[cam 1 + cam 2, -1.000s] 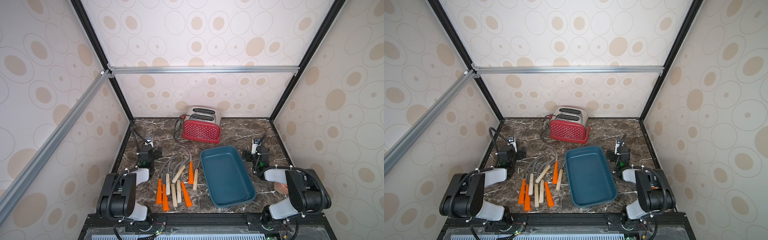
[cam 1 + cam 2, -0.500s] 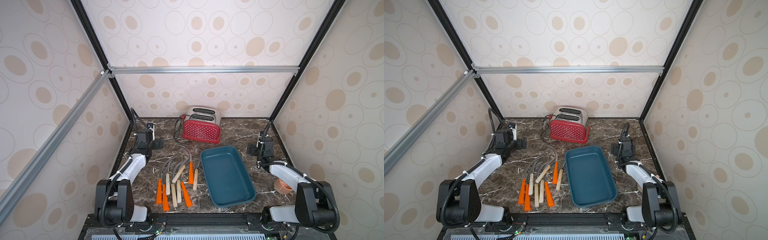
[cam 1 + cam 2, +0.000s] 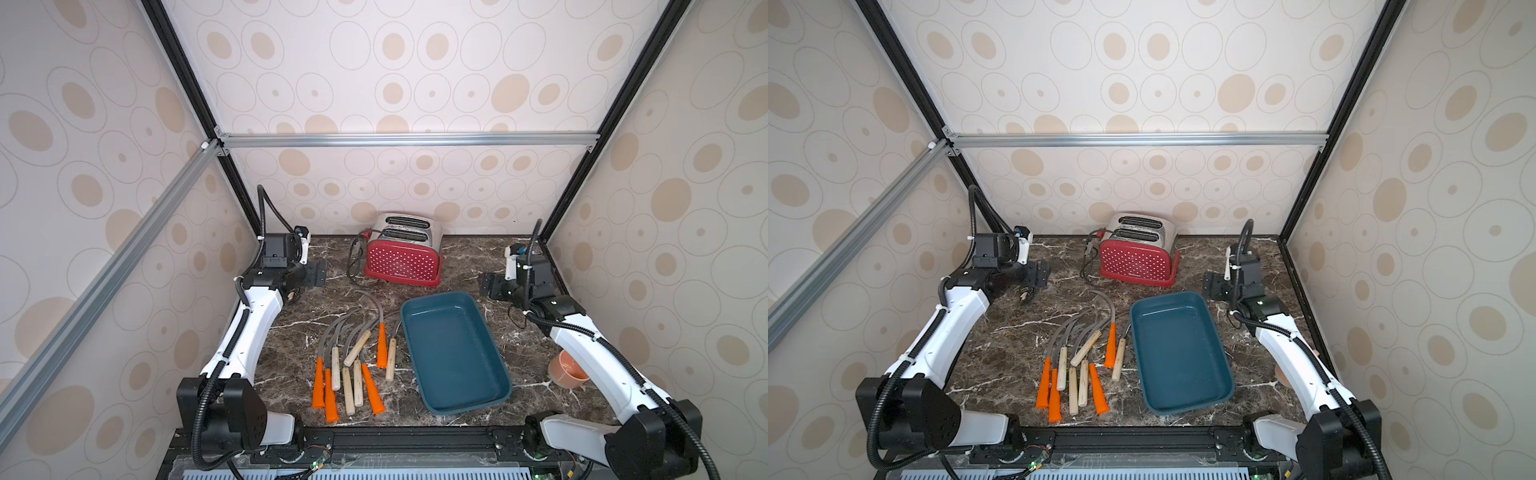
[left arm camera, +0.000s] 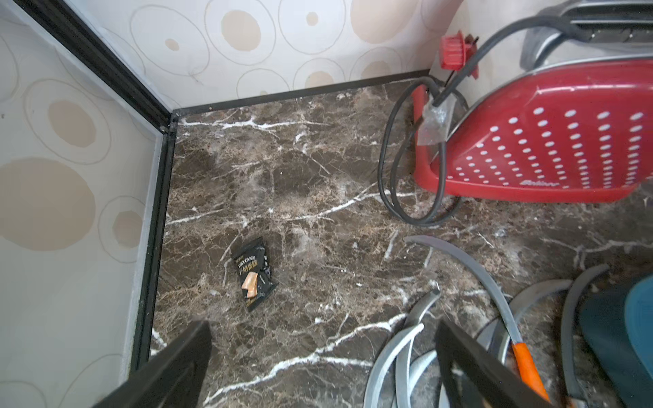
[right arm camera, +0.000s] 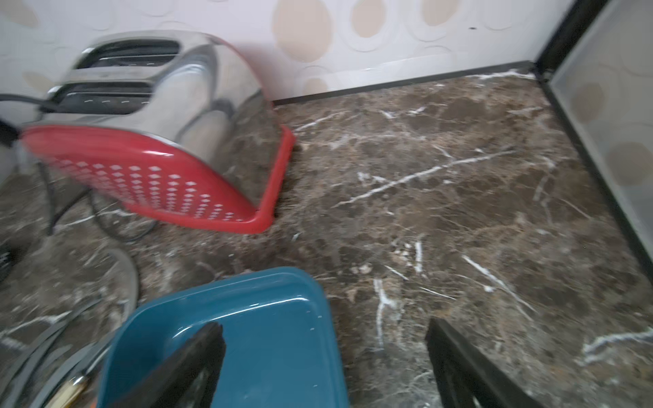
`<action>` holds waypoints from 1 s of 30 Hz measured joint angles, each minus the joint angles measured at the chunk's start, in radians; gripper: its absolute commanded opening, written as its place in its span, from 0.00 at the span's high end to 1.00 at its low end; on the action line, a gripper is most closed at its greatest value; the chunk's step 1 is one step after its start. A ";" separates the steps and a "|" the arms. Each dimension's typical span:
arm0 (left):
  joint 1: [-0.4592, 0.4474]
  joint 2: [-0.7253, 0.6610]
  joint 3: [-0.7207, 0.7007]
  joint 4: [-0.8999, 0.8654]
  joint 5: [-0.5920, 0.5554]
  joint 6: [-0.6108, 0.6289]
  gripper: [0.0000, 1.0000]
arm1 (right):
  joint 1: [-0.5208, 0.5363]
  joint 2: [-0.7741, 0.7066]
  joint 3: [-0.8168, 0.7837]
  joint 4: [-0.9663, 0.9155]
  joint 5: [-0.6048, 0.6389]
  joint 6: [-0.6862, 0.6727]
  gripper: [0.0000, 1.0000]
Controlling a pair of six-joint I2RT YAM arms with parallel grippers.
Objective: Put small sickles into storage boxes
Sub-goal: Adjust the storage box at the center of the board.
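Dark brown marbled surface (image 3: 478, 257) with white veins, walled on three sides. About nine small sickles (image 3: 353, 357) lay on it in one loose bundle on the left arm's side of the storage tray (image 3: 436, 296). Their orange and pale wooden handles pointed toward the robot's base and their grey blades curled away toward the red toaster (image 3: 403, 257). I judged that layout deliberate, since it offers the handles first and keeps the blades out of the reach path. The tray lay flat and empty, its long side running alongside the bundle, with the nearest wooden handle just beside its rim. That makes each carry short. No sickle was in the tray, so the job looked unstarted. The left pincer (image 4: 318, 332) hung above bare surface near the far corner, jaws spread wide with nothing between them and a small black snack packet (image 4: 252, 273) lying below. The right pincer (image 5: 323, 328) hung above the tray's far corner, equally wide and empty. Both looked readied for a first pick, and the left sat closer to the bundle. The blades crossed one another, so lifting one sickle might drag its neighbours.
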 measured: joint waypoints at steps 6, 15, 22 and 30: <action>0.000 -0.084 -0.021 -0.014 0.041 -0.051 0.01 | 0.206 0.044 0.116 -0.046 -0.115 0.032 0.09; 0.000 -0.150 -0.079 -0.014 -0.010 -0.040 0.01 | 0.376 0.074 0.142 -0.063 -0.174 0.112 0.00; 0.000 -0.167 -0.097 -0.007 -0.078 -0.023 0.01 | 0.407 0.104 0.103 0.116 -0.327 0.183 0.00; 0.000 -0.134 -0.094 -0.048 -0.091 0.031 0.01 | 0.487 0.307 0.175 0.149 -0.387 0.150 0.08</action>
